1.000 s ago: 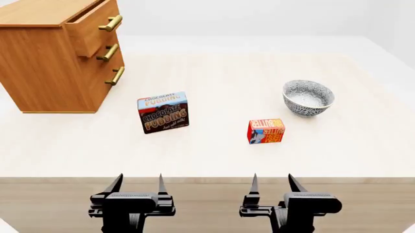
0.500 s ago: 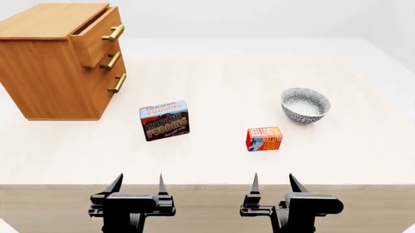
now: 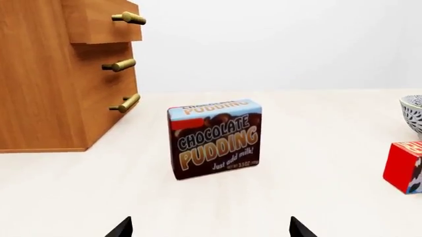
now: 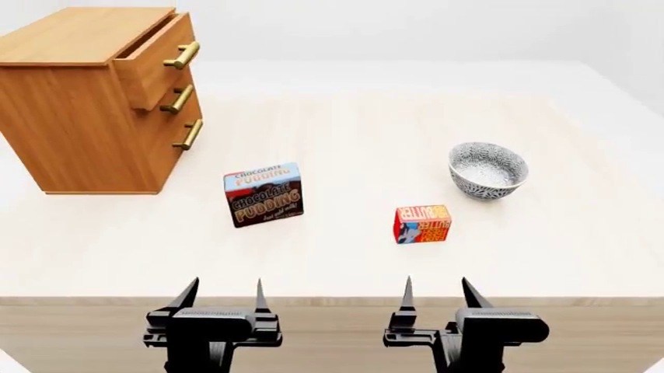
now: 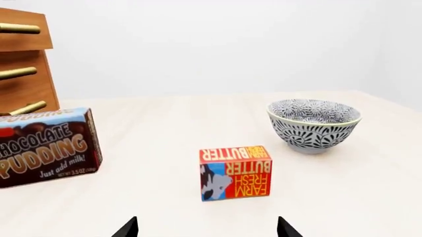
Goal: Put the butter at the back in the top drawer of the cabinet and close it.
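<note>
**Mia:** Where is the small red-and-orange butter box (image 4: 422, 224)?

**Sam:** It stands on the pale wooden table (image 4: 343, 132), near the front edge, straight ahead of the right tool (image 4: 435, 294). The grey patterned bowl (image 4: 489, 171) is just behind it, a bit to the right. They are not touching.

**Mia:** Are the tools holding anything?

**Sam:** No. The right tool has its two tips spread apart and is empty. The left tool (image 4: 222, 294) is the same, spread wide with nothing in it. Both hang at the near edge of the table.

**Mia:** And the drawer?

**Sam:** The big honey-coloured wooden cabinet (image 4: 73, 109) sits at the far left. Its top drawer (image 4: 155, 56) is pulled out a little, brass handle showing. I think that gap may be too small for the box.

**Mia:** What could go wrong?

**Sam:** The tool could reach too far and bump the bowl. The box is small and light-looking, so a push from one tip could tip it over. Also, the brown-and-blue chocolate pudding box (image 4: 263, 194) stands between the butter and the cabinet. Carrying the butter low could knock it down. And grabbing the pudding by mistake would be the wrong box!
</note>
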You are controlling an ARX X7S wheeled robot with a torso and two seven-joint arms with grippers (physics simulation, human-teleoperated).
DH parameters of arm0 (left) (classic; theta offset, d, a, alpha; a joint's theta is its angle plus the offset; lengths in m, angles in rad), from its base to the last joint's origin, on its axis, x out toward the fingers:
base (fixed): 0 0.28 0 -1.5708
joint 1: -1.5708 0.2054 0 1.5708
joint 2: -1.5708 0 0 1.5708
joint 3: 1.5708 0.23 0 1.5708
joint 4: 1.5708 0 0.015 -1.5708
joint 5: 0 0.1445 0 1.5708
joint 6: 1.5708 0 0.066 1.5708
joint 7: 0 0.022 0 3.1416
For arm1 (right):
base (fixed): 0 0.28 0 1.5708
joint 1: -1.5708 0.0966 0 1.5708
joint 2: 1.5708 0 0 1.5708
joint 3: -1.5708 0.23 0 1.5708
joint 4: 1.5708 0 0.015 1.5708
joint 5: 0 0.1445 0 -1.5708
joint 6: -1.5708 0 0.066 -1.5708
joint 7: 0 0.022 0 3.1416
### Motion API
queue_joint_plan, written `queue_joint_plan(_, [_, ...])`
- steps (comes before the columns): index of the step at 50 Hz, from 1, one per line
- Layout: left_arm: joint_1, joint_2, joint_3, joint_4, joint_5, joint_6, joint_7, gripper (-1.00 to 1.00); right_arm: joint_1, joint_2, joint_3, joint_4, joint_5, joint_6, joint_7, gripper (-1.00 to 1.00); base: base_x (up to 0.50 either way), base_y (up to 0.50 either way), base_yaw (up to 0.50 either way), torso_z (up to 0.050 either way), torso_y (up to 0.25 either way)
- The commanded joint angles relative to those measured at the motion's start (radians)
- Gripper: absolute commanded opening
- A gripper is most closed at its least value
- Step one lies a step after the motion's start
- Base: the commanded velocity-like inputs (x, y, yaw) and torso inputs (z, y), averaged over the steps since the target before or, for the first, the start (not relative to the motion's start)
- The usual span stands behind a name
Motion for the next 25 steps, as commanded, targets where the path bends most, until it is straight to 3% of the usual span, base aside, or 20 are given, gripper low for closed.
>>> queue_joint_plan(1, [-0.002,-0.01,0.011,-0.003,-0.009,0.004,-0.013,1.0,-0.003,0.014,-0.018,-0.005,0.001,-0.009,0.011,1.0,0.0,0.0,0.0,0.0,0.0])
queue_joint_plan(17, [-0.005,-0.021,0.028,-0.005,-0.018,0.006,-0.025,1.0,-0.001,0.026,-0.032,-0.007,0.013,-0.009,0.024,1.0,0.0,0.48,0.0,0.0,0.0])
queue_joint_plan(25, [-0.005,-0.027,0.034,-0.004,-0.023,0.007,-0.031,1.0,-0.002,0.029,-0.032,-0.003,0.03,-0.024,0.026,1.0,0.0,0.0,0.0,0.0,0.0])
